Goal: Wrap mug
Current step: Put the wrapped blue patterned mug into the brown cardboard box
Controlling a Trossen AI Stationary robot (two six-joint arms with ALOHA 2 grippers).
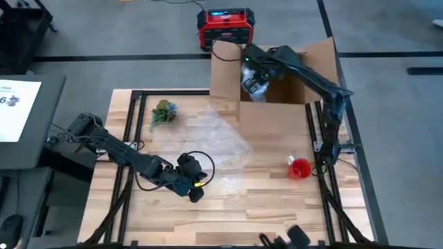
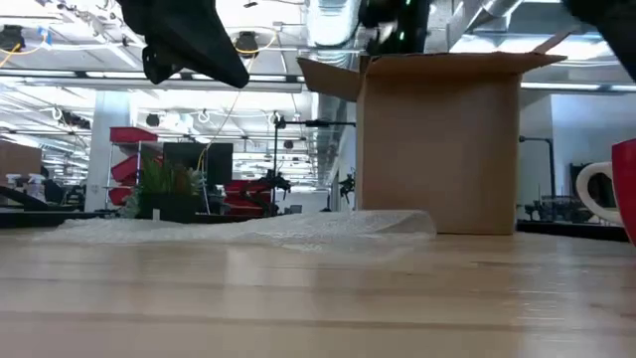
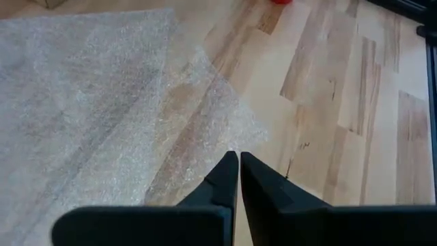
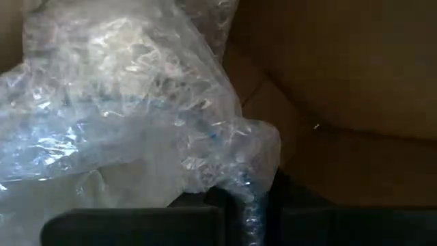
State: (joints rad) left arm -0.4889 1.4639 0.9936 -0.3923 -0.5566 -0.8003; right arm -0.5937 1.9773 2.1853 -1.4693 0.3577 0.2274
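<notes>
From above, I'm seeing the red mug [image 1: 299, 168] sitting bare near the tabletop's right edge, the bubble wrap sheet [image 1: 214, 135] lying flat mid-table, so wrapping isn't started. My left gripper [image 3: 239, 171] is hovering clenched and empty over the sheet's corner. My right gripper [image 4: 249, 205] is pinching crumpled plastic wrap [image 4: 123, 116] inside the cardboard box [image 1: 277, 69].

Red mug [image 2: 624, 191] cut off by low view's right edge, right gripper [image 1: 253, 84] fingertips buried in crumpled plastic wrap [image 4: 123, 116] inside cardboard box [image 1: 304, 69], box floor mostly hidden, green plant [image 1: 163, 113] detail indistinct.
</notes>
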